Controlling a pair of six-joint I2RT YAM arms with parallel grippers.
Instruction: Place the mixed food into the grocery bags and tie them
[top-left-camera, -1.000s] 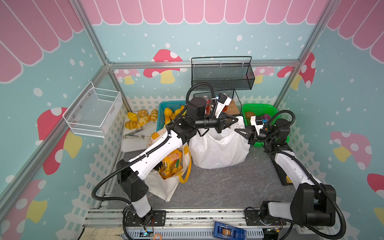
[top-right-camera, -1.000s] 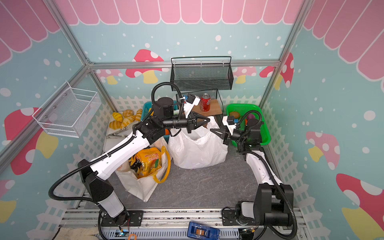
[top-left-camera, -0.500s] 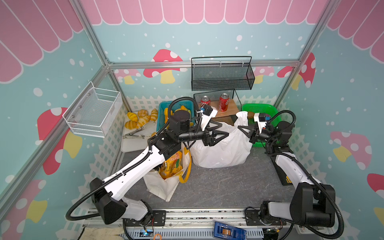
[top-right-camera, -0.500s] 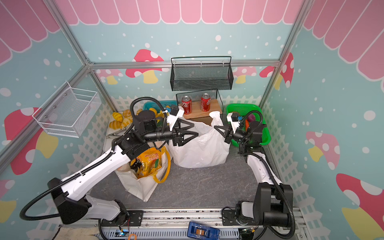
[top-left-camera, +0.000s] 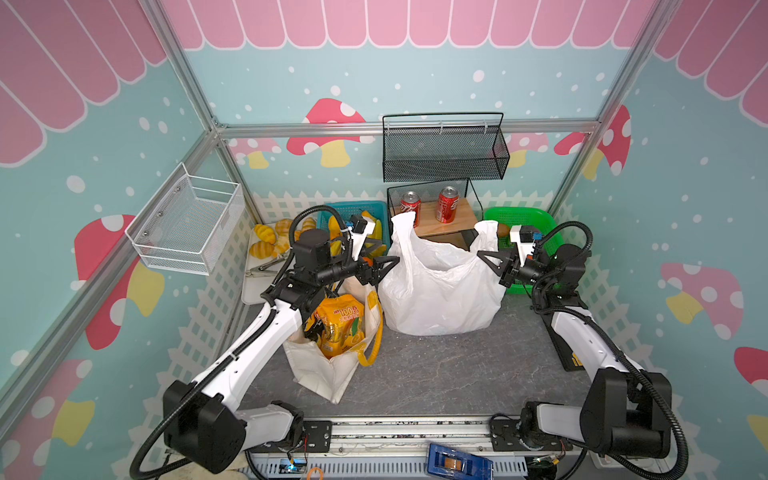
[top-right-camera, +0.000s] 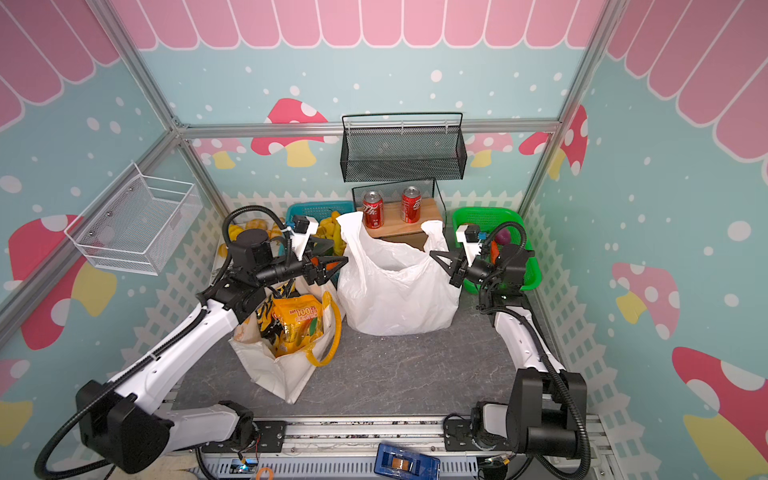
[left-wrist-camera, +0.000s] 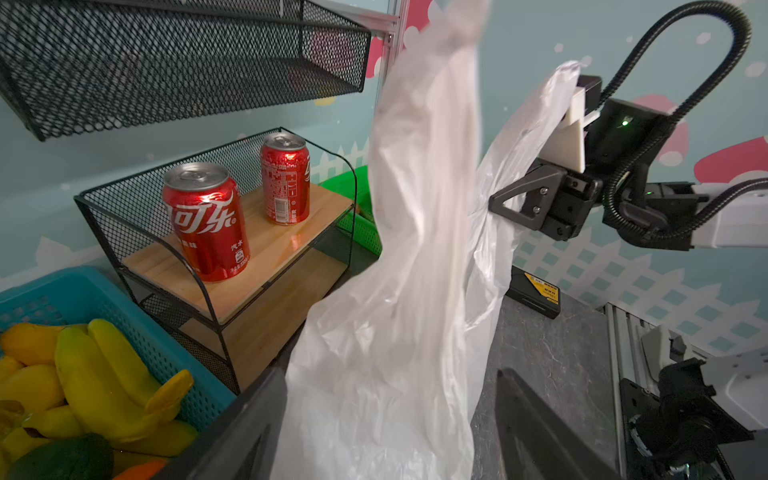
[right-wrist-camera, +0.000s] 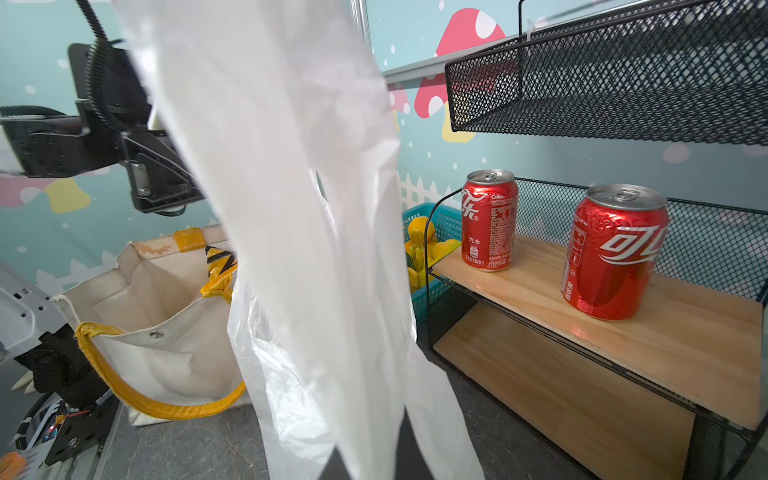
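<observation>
The white plastic bag (top-left-camera: 436, 291) (top-right-camera: 395, 291) stands mid-table with its mouth open. My left gripper (top-left-camera: 388, 268) (left-wrist-camera: 390, 374) is open at the bag's left side, with loose film lying between its wide-apart jaws. The bag's left handle (top-left-camera: 401, 224) stands free. My right gripper (top-left-camera: 484, 257) (right-wrist-camera: 370, 436) is shut on the bag's right handle. The cream canvas tote (top-left-camera: 328, 374) leans open under my left arm. It holds an orange-yellow packet (top-left-camera: 338, 324) and a black-and-yellow packet (top-right-camera: 266, 311). A purple eggplant (top-right-camera: 503, 237) and an orange carrot (top-right-camera: 493, 251) lie in the green basket (top-right-camera: 486, 214).
Two red cans (top-left-camera: 410, 206) (top-left-camera: 448, 204) stand on a black wire shelf (left-wrist-camera: 232, 299) just behind the bag. A blue basket (left-wrist-camera: 137, 316) of bananas sits behind my left gripper. A white wire basket (top-left-camera: 187, 224) hangs on the left wall. A black box (top-left-camera: 569, 357) lies at the right.
My left gripper has let go of the bag's left handle, opened, and drawn back to the left and lower. The right gripper has pulled its handle slightly right.
</observation>
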